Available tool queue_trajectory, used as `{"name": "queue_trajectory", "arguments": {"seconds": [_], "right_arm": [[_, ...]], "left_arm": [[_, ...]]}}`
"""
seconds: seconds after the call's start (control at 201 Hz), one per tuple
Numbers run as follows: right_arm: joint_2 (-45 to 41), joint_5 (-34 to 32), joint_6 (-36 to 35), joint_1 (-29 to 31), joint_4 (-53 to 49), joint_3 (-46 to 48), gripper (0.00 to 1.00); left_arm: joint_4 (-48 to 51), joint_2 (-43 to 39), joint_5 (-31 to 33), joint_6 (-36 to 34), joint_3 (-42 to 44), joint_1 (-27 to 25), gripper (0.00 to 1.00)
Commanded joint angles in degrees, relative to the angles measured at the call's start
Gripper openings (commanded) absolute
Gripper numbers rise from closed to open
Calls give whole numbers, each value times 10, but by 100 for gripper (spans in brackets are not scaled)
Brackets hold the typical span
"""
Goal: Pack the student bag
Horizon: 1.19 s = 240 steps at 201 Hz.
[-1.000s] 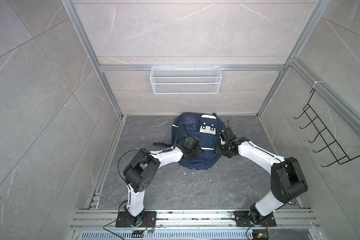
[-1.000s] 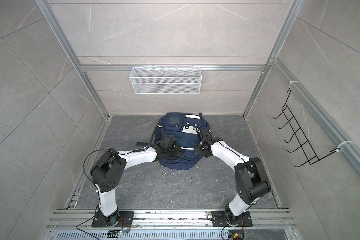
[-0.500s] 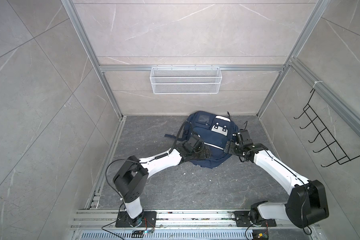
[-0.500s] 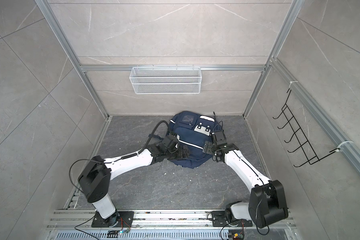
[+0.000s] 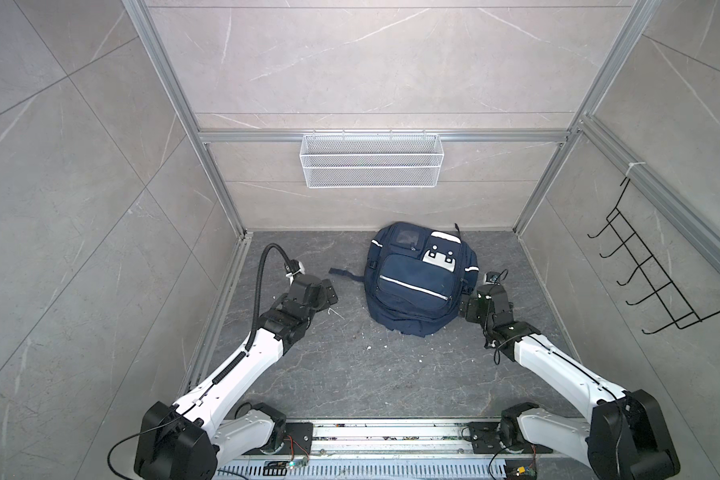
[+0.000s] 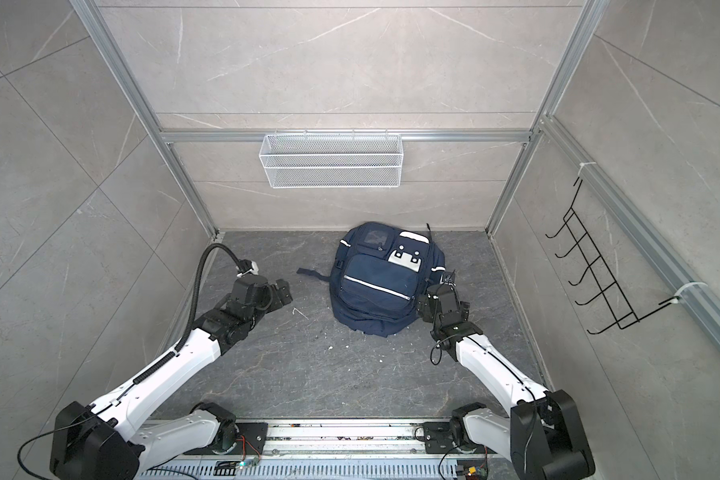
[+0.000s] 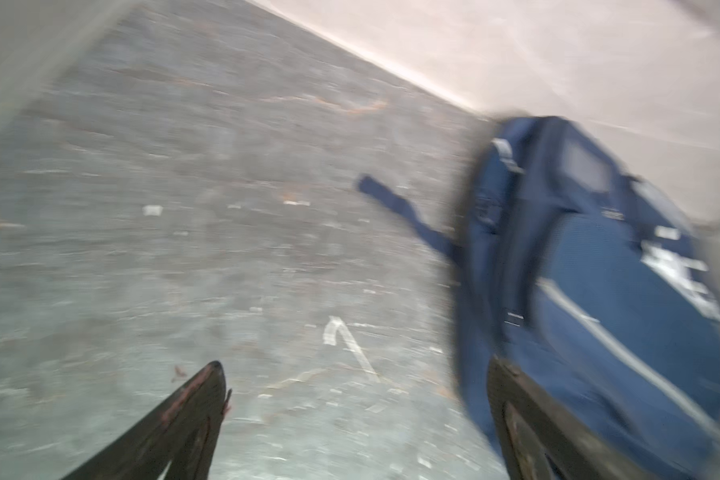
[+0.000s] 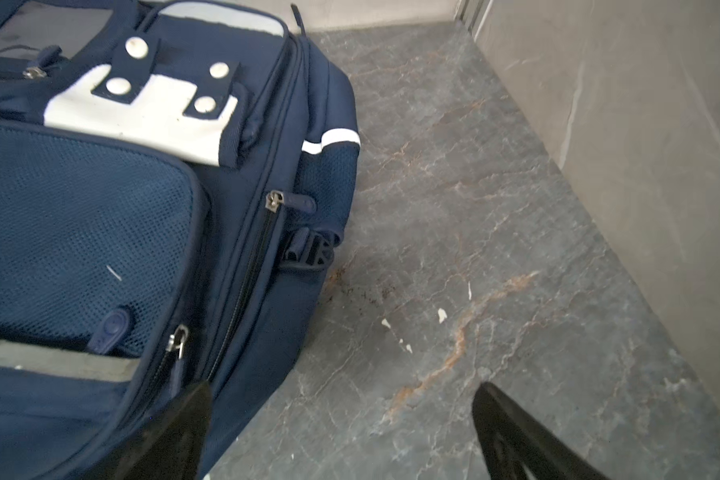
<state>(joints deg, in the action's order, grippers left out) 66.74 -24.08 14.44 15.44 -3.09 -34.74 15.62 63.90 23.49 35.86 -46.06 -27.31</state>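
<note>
Two pairs of fingers stand spread wide, and neither pair holds anything. In its wrist view the right gripper [image 8: 344, 386] has only bare floor [image 8: 495, 249] between its fingers. One fingertip overlaps the side edge of the student bag [image 8: 100, 208] at the lower left of that frame; I cannot tell whether it touches the fabric. The left gripper [image 7: 355, 365] is just as wide apart over the floor in a blurred wrist view, with the bag off to the right of the frame.

In a top view the right gripper sits just beside the bag's lower right corner. The left gripper [image 5: 323, 293] is well apart from it, on the left, with a loose strap [image 5: 346, 275] lying between the two. The bag lies flat with its front pockets up, right of centre in the upper part of the floor. Its long axis runs roughly up and down the frame and its top is close to the back wall [image 5: 308, 208]. The right arm is plainly nearer, and a zip slider [image 8: 274, 200] on the bag's side lies just ahead of its fingers, so any next touch on the bag probably falls to that arm.
</note>
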Motion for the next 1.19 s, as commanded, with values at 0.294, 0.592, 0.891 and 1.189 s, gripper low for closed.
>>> {"name": "queue_trajectory", "arguments": {"seconds": [0.294, 0.592, 0.891, 1.189], "right_arm": [[96, -73, -124, 0, 344, 79, 99], [182, -89, -151, -11, 577, 153, 100], [208, 59, -110, -85, 589, 158, 97], [208, 74, -108, -93, 589, 160, 100]], "left_arm": [[-351, 20, 141, -234, 182, 60, 99], [-455, 57, 43, -320, 214, 174, 99], [-553, 96, -118, -329, 274, 279, 99], [-633, 212, -221, -331, 257, 327, 99]]}}
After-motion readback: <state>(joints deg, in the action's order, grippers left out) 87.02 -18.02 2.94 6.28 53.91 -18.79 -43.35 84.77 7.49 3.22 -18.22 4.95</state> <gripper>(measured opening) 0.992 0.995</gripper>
